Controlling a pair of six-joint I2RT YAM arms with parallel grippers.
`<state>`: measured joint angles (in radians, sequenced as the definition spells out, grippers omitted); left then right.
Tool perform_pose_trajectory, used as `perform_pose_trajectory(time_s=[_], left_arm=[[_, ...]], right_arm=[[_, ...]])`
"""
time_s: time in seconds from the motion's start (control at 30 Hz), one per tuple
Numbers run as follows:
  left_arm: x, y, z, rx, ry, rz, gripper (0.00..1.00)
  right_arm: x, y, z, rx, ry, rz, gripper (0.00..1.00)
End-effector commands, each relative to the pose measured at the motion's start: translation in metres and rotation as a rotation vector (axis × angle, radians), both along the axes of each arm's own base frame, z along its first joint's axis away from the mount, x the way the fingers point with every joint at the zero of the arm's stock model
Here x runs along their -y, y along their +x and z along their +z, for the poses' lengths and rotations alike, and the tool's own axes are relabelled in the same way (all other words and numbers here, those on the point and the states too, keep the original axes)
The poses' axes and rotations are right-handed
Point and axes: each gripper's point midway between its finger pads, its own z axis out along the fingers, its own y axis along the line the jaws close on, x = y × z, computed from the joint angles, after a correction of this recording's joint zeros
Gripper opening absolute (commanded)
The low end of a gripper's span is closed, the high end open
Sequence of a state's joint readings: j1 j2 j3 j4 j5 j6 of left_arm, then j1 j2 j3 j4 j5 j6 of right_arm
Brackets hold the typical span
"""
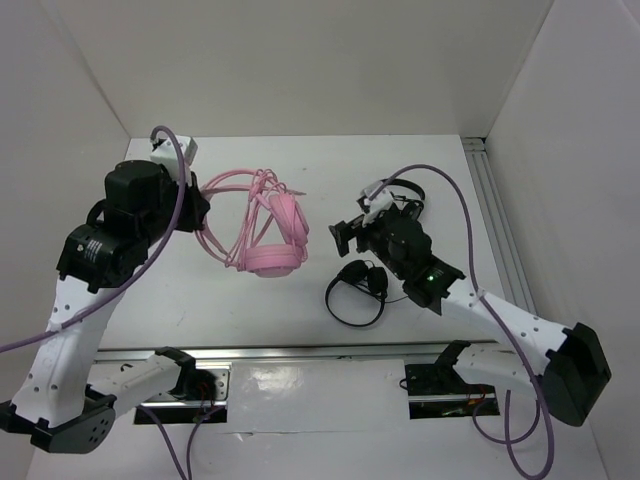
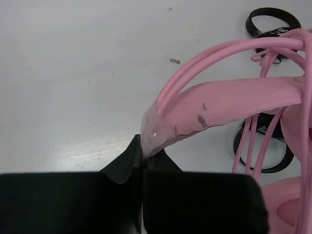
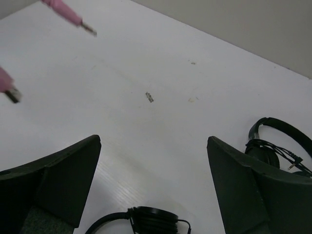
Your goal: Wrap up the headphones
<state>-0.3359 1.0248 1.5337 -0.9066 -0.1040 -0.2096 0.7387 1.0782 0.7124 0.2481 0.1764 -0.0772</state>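
Closest to my left wrist lens, my left claw [image 2: 142,160] is pinched tight on the headphones [image 2: 234,100]. Its fingers [image 2: 122,168] meet on the clear-taped end of the padded pink band, where thin pink headband wires run in. From that grip the band arches away toward 2 o'clock, and a round pink cup sits low at 4 o'clock.

From above, the pink headset hangs over the table [image 1: 300,320] at about 9 o'clock from its middle. Its padded cups are toward the arms' bases and thin pink strands cross over it.

My right claw [image 3: 152,146] gapes wide, gripping nothing. Two pink plug ends [image 3: 73,17] with metal tips show at 10 and 11 o'clock. One black headset [image 3: 146,219] lies at 6 o'clock, and a second black headset [image 3: 278,141] at 4 o'clock.
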Motion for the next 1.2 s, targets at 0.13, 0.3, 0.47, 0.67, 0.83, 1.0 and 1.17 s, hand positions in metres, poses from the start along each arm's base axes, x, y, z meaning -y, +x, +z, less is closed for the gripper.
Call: perform_pose_trajectory(time_s=[0.13, 0.3, 0.47, 0.67, 0.83, 1.0, 1.17], left_arm=[[0.004, 0.025, -0.013, 0.053, -0.175, 0.125, 0.00], [0.008, 0.048, -0.048, 0.052, -0.223, 0.147, 0.00], [0.010, 0.064, -0.097, 0.024, -0.252, 0.135, 0.00], [-0.006, 0.090, -0.147, -0.052, -0.313, 0.199, 0.00], [-0.010, 0.102, -0.168, -0.083, -0.337, 0.216, 0.00], [-0.015, 0.116, -0.186, -0.096, -0.333, 0.264, 0.00], [-0.009, 0.126, -0.218, -0.114, -0.284, 0.298, 0.00]], right_arm=[[0.013, -0.033, 0.048, -0.012, 0.250, -0.025, 0.24], [0.029, -0.054, 0.061, -0.049, 0.297, -0.098, 0.10], [0.035, -0.070, 0.075, -0.076, 0.284, -0.111, 0.00], [0.032, -0.080, 0.079, -0.092, 0.277, -0.089, 0.00], [0.026, -0.084, 0.067, -0.107, 0.260, -0.062, 0.00], [0.019, -0.082, 0.061, -0.113, 0.242, -0.045, 0.00], [0.018, -0.083, 0.061, -0.115, 0.242, -0.033, 0.00]])
